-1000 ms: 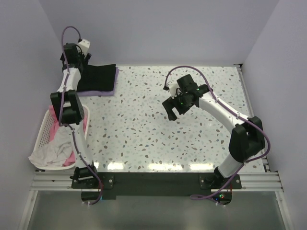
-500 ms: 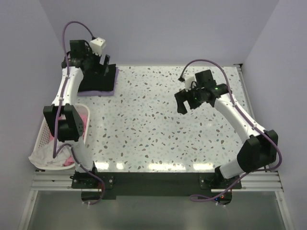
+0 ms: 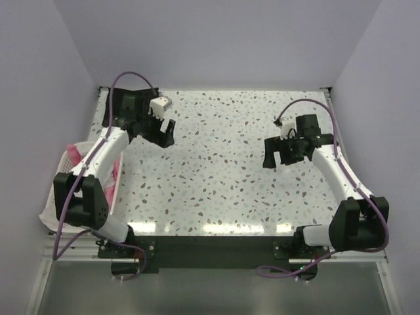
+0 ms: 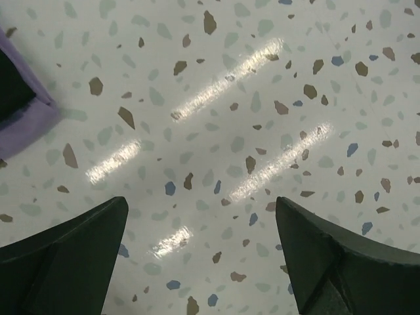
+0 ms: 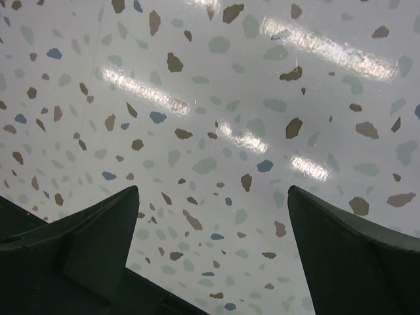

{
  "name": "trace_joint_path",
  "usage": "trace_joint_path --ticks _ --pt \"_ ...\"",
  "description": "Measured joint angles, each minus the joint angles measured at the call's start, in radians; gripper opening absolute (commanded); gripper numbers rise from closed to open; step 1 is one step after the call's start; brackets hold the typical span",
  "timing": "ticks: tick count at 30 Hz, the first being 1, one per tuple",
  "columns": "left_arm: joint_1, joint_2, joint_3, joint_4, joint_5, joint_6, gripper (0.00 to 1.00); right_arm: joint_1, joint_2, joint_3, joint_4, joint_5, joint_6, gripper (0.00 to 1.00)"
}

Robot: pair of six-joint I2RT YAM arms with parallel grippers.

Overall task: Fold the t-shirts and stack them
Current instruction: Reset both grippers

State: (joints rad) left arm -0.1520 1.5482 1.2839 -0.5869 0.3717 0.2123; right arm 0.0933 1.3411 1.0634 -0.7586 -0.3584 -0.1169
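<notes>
Left gripper (image 4: 203, 262) spread wide, empty, over bare table (image 4: 262, 98); right gripper (image 5: 210, 249) gaping and empty too. Stack (image 4: 39, 118) just beside the left one. Shirts (image 3: 51, 211) lie in the basket (image 3: 67, 158): reach there, pinch one layer only.

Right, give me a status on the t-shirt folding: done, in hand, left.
Done: a black shirt lies folded on a purple shirt, at the edge of the left wrist view. In hand: nothing; the left claw and right claw hang open and empty over the table. Left: a white garment and a pink garment in the laundry basket need folding and stacking.
</notes>
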Motion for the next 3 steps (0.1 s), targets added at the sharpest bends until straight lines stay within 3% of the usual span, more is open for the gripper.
trace_joint_path --ticks 3 --pt "-0.001 -0.047 -0.084 0.005 -0.002 -0.019 1.0 -0.005 -0.002 -0.034 0.003 -0.002 0.004 0.99"
